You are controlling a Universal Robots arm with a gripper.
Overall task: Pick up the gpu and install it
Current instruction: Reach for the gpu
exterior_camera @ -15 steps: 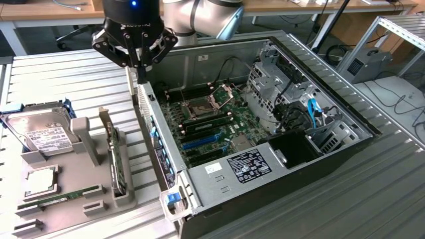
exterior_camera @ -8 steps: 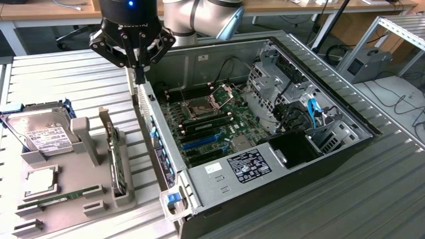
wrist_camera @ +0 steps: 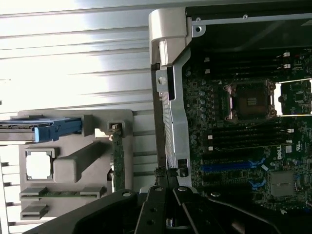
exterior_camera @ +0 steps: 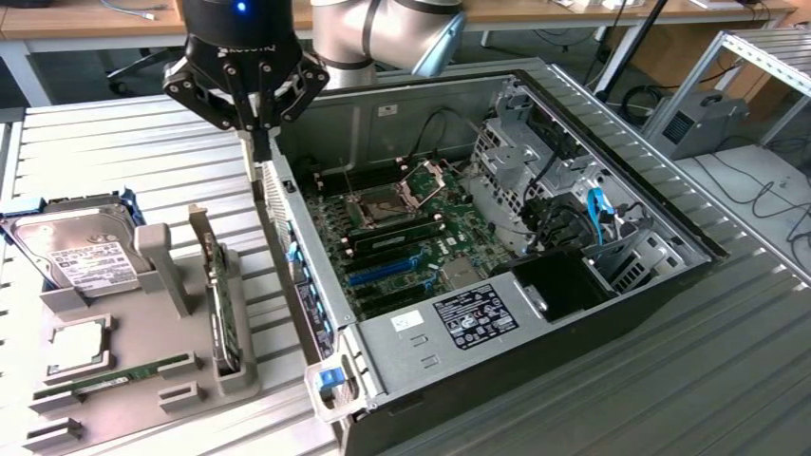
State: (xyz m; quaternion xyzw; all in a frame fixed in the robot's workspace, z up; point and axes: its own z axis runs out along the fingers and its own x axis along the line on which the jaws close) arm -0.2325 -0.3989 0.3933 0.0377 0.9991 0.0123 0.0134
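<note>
My gripper (exterior_camera: pixel 261 142), shut & empty, hangs over case (exterior_camera: pixel 633 190) edge; gpu (exterior_camera: pixel 223 302) stands edgewise in rack (exterior_camera: pixel 152 252), well apart, lengthwise along case.

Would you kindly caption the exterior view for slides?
Shut gripper over the rim of the open computer case; gpu stands in its holder.

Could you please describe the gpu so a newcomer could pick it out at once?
Find the open computer case; on the exterior view's left of it sits a grey parts holder. The gpu stands on edge in the holder's slot nearest the case. Unlike the silver labelled hard drive and the narrow green RAM stick, it is a thin dark card with a metal bracket at one end.
</note>
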